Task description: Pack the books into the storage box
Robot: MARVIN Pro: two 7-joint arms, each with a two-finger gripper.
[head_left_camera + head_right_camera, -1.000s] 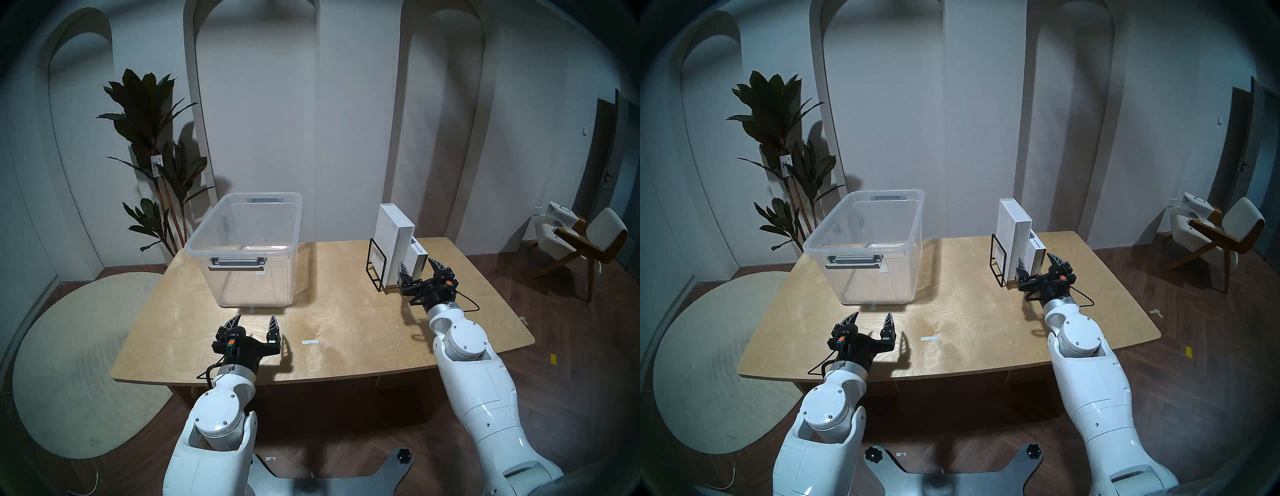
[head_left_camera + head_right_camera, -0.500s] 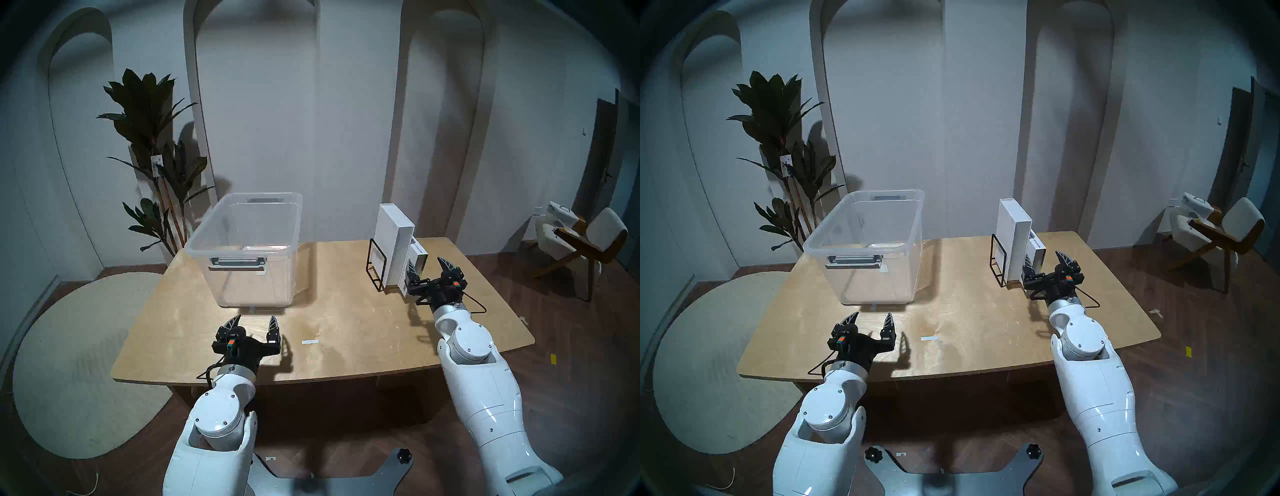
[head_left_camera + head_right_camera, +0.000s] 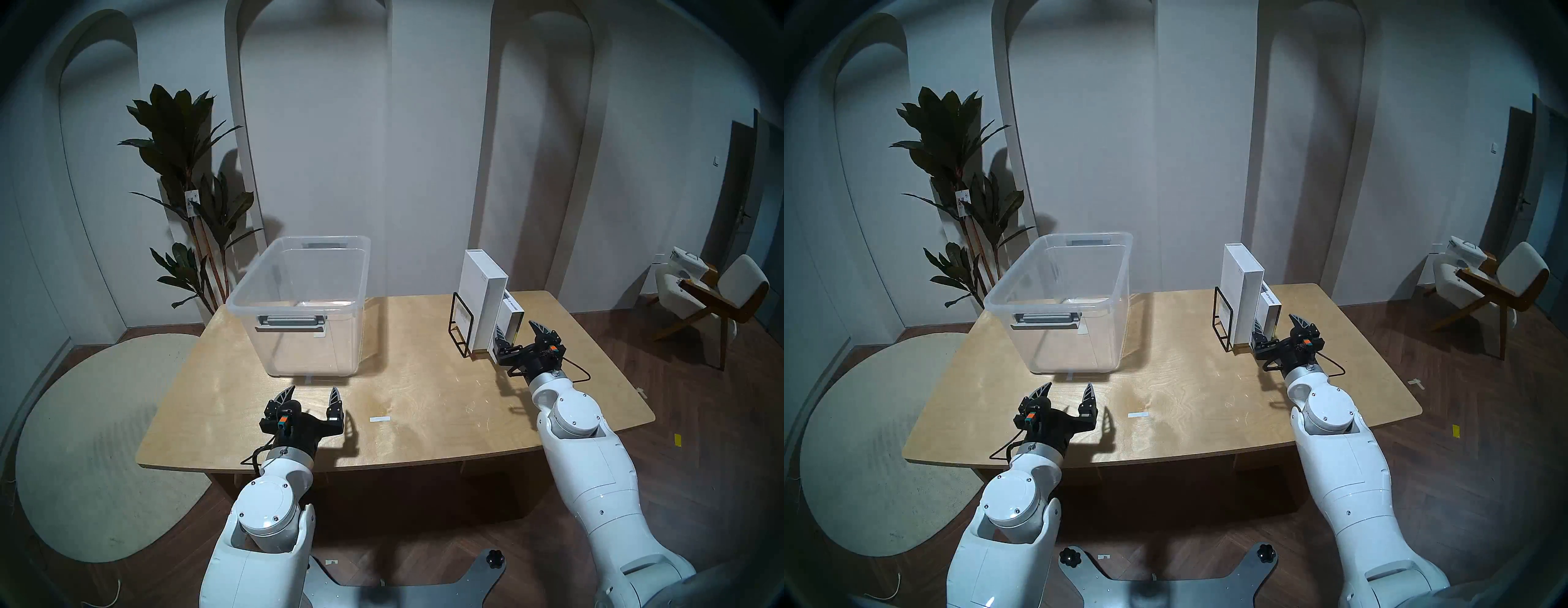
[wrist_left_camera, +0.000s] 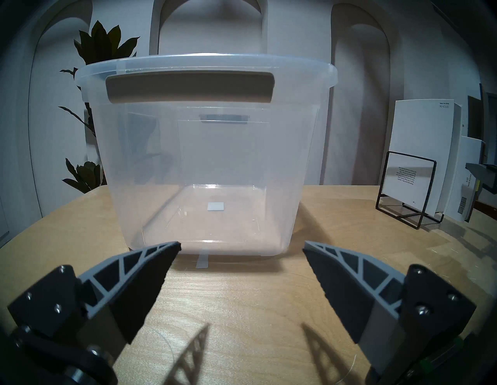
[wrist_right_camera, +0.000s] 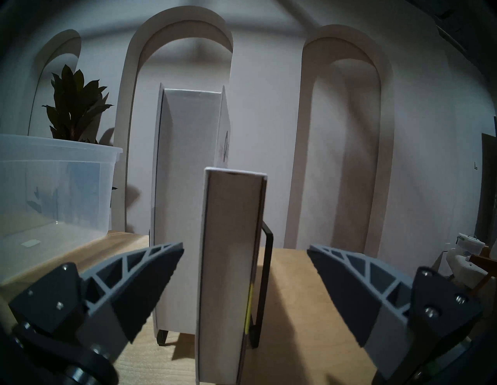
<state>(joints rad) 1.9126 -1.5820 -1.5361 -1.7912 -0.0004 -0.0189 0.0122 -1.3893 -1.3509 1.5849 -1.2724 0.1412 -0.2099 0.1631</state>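
The clear storage box (image 3: 305, 352) stands empty on the left of the wooden table; it also shows in the left wrist view (image 4: 209, 161). A tall white book (image 3: 483, 305) and a smaller book (image 3: 509, 316) stand upright in a black wire rack (image 3: 460, 327) at the back right. My right gripper (image 3: 518, 333) is open, low at the rack's near end. In the right wrist view the smaller book (image 5: 231, 268) stands between its fingers, untouched, with the tall book (image 5: 185, 188) behind. My left gripper (image 3: 312, 392) is open and empty, just in front of the box.
A white tape strip (image 3: 379, 419) lies on the table between the arms. A potted plant (image 3: 191, 191) stands behind the table's left corner. A chair (image 3: 712, 297) stands on the floor to the right. The table's right edge is near my right arm.
My right gripper shifted to the right, then a little back left and lower, so its open fingers now straddle the smaller book. The left arm has not moved.
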